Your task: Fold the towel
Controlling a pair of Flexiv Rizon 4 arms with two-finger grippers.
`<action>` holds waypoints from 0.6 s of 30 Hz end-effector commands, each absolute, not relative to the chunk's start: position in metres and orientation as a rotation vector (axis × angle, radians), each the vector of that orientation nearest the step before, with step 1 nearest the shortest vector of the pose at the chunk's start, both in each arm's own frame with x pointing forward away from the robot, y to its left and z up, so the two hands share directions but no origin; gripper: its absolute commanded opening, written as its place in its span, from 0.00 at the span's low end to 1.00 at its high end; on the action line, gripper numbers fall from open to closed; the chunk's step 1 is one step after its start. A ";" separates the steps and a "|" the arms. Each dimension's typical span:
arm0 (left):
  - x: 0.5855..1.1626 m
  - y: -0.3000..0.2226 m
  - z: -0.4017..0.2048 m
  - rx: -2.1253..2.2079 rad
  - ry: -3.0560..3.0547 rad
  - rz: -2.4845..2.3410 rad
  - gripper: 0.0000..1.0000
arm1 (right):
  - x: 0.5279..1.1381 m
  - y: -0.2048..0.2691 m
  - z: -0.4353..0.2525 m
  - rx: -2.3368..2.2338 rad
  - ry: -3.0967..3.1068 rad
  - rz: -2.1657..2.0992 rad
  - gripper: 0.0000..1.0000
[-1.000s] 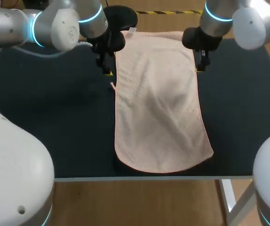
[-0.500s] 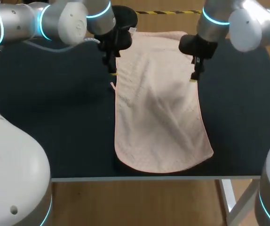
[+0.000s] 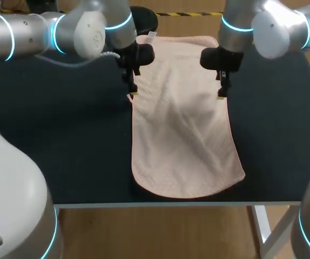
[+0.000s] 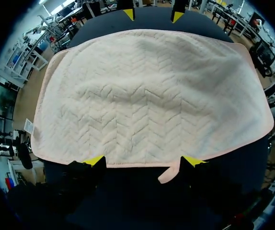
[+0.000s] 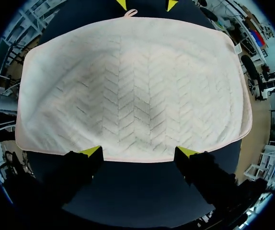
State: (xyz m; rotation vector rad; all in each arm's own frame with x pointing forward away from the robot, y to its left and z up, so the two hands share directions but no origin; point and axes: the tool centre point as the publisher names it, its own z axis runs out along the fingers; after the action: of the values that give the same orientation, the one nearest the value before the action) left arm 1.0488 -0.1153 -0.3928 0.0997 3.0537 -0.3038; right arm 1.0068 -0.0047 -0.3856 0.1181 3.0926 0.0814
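Lying flat on the dark table (image 3: 63, 135), the pink towel (image 3: 182, 118) has the left gripper (image 3: 133, 93) and right gripper (image 3: 220, 96) poised at its opposite long edges, both spread wide, gripping nothing.

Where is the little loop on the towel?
Find the dark table with the pale pink towel flat on it. Follow its long edge by the left gripper. The loop is a small pink tab poking onto the table, unlike the white tag at the far corner.
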 end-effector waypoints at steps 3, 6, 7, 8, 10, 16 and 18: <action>1.060 -0.122 -0.407 0.090 3.069 -0.284 1.00 | 1.021 -0.009 -0.404 0.062 3.146 0.085 1.00; 1.063 -0.124 -0.412 0.080 3.079 -0.273 1.00 | 1.023 -0.011 -0.409 0.048 3.158 0.081 1.00; 1.064 -0.125 -0.414 0.077 3.084 -0.273 1.00 | 1.024 -0.011 -0.410 0.044 3.159 0.077 1.00; 1.065 -0.126 -0.415 0.076 3.085 -0.273 1.00 | 1.024 -0.011 -0.411 0.042 3.160 0.076 1.00; 1.065 -0.128 -0.417 0.073 3.088 -0.262 1.00 | 1.024 -0.011 -0.412 0.038 3.164 0.077 1.00; 1.063 -0.131 -0.426 0.064 3.105 -0.245 1.00 | 1.022 -0.013 -0.419 0.017 3.182 0.086 1.00; 1.062 -0.132 -0.429 0.064 3.112 -0.237 1.00 | 1.022 -0.014 -0.421 0.014 3.187 0.092 1.00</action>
State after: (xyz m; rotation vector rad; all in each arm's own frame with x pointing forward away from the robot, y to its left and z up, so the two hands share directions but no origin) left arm 1.0566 -0.1270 -0.4218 0.0653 3.1023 -0.2432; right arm 1.0170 -0.0124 -0.4171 0.0178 3.1762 0.0840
